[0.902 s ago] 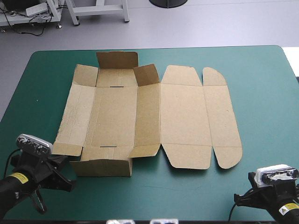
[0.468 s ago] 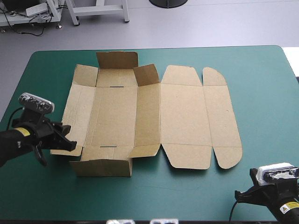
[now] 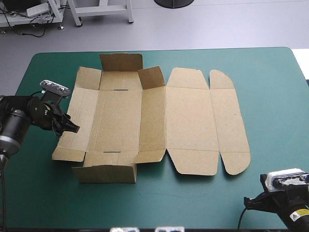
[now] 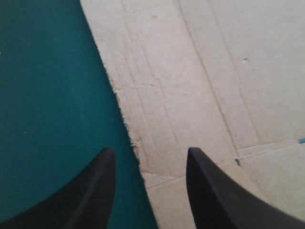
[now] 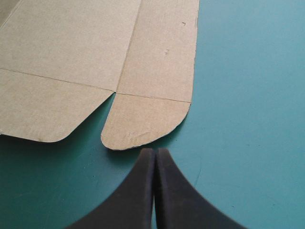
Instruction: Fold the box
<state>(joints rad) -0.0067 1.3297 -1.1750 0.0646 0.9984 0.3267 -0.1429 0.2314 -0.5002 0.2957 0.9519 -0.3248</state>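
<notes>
The brown box (image 3: pixel 154 121) lies mostly flat in the middle of the teal-green table, with its far and near end walls at the left half partly raised. My left gripper (image 3: pixel 71 126) sits at the box's left edge, open. In the left wrist view the box's ragged left edge (image 4: pixel 131 138) runs between the two fingers of the left gripper (image 4: pixel 148 155), one over the cover and one over the board. My right gripper (image 5: pixel 155 151) is shut, resting near the table's front right corner, just short of the box's rounded corner flap (image 5: pixel 143 124).
The teal-green cover (image 3: pixel 270 96) lies bare to the right of the box and along the front edge. The raised near wall (image 3: pixel 104 173) stands close to the left arm.
The left arm has swung from the front left corner away from the front edge, to the box's left edge. The right arm has hardly moved.
</notes>
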